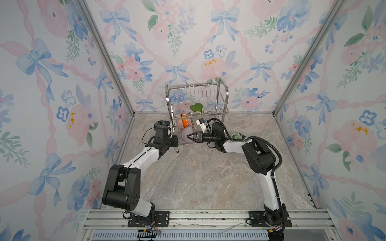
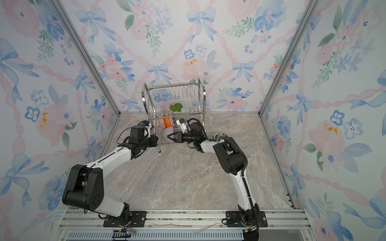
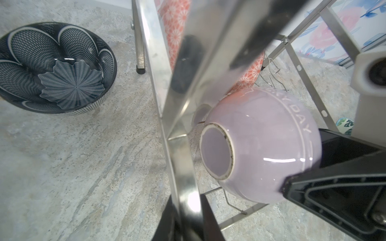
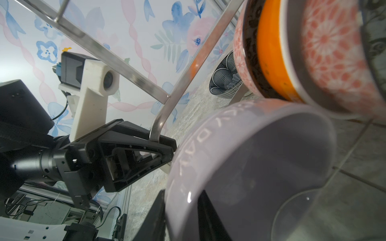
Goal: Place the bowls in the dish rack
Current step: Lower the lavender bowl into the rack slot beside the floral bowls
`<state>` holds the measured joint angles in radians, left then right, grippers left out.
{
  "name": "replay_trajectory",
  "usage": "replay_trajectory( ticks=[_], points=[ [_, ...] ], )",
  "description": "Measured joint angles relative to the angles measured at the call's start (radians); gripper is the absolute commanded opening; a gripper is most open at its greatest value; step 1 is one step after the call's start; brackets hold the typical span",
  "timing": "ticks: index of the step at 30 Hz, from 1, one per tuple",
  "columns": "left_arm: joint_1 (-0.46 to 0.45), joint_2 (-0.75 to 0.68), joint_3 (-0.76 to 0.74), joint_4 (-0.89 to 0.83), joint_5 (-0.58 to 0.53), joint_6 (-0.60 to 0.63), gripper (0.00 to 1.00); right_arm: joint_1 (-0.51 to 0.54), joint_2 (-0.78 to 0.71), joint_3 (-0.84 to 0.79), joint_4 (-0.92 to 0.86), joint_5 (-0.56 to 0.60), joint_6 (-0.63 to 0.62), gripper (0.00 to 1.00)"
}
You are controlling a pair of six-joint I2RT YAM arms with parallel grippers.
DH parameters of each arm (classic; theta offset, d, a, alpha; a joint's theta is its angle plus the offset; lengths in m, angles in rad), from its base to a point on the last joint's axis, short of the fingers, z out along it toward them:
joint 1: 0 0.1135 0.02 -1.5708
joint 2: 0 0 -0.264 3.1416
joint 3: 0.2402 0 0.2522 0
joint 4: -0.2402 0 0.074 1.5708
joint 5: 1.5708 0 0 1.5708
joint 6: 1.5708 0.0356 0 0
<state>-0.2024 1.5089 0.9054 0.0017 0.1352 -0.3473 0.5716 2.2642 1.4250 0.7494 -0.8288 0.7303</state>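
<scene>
My left gripper (image 4: pixel 167 149) is clamped on the curved side tube of the dish rack (image 1: pixel 194 86), I judge to brace the light frame during loading. My right gripper (image 1: pixel 189 136) straddles the rim of the lavender bowl (image 3: pixel 267 146), which is tipped on edge in the lower tier. I cannot tell whether those jaws pinch it or sit slack. Just past the right fingertips, the orange bowl (image 4: pixel 271 52) stands between the pink-backed bowls (image 4: pixel 334 52), crowding the slot. The dark blue bowl (image 3: pixel 56 68) sits on the table (image 1: pixel 198 177) beyond my left gripper, outside the rack. The leaf-patterned bowl (image 1: pixel 238 136) waits behind my right wrist.
</scene>
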Motion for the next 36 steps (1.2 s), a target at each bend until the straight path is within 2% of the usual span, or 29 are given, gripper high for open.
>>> replay_trajectory(
  ticks=[36],
  points=[
    [0.000, -0.001, 0.000, -0.001, 0.000, 0.000, 0.05, 0.047, -0.041, 0.035, -0.171, 0.081, -0.079, 0.27]
  ],
)
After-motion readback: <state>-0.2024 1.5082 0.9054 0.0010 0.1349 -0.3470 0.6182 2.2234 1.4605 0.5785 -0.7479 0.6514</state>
